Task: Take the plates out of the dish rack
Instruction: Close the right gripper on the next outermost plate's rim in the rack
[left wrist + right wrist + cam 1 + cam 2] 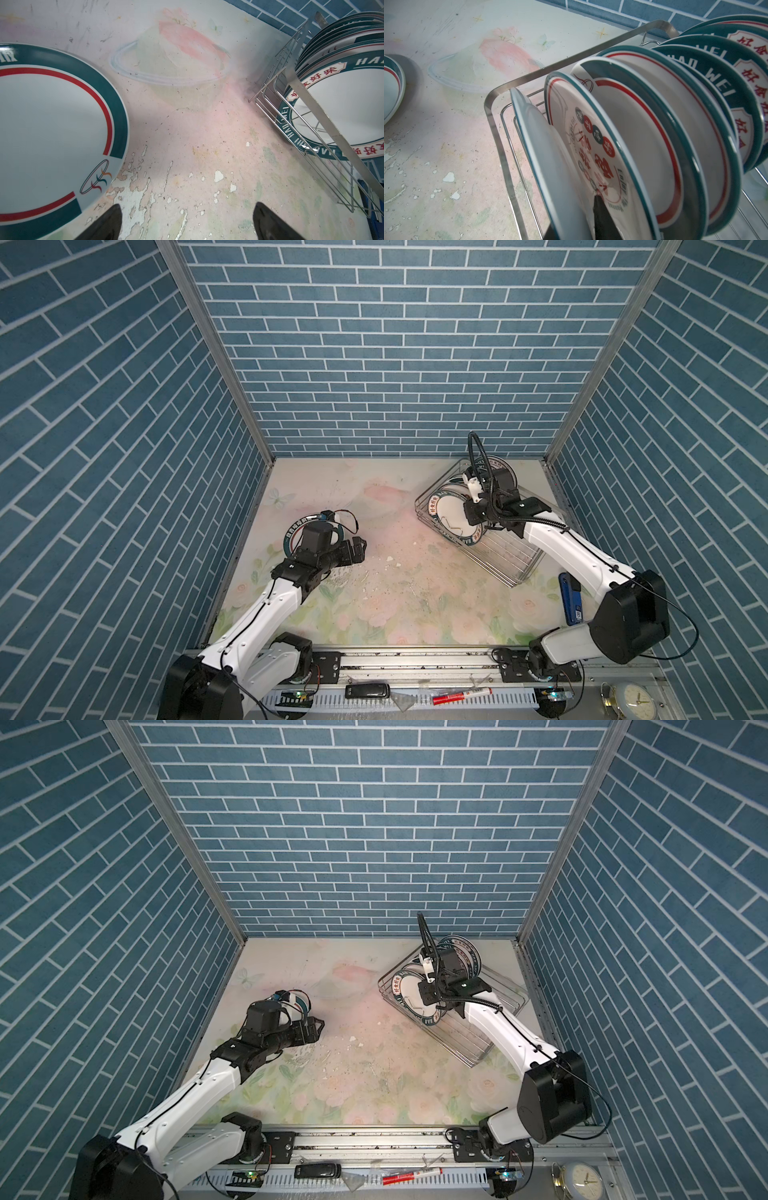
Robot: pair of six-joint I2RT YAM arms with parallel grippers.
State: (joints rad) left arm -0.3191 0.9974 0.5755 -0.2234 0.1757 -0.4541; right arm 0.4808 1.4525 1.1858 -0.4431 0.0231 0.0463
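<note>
The dish rack (515,568) (473,1052) (311,116) (500,145) stands at the back right with several plates upright in its slots. My right gripper (471,518) (428,994) (574,226) reaches down into it. Its fingers are closing on the front plate (451,510) (409,990) (542,145), one outside it and one between it and the red-character plate (598,149). Another plate (291,533) (301,1006) (52,135) (390,89) lies flat on the table at the left. My left gripper (357,549) (313,1029) (188,220) hovers open and empty beside it.
A blue object (569,601) stands on the table just right of the rack's near end. Blue brick walls close in the back and both sides. On the front rail lie a marker (461,697), a black device (368,691) and a clock (633,699).
</note>
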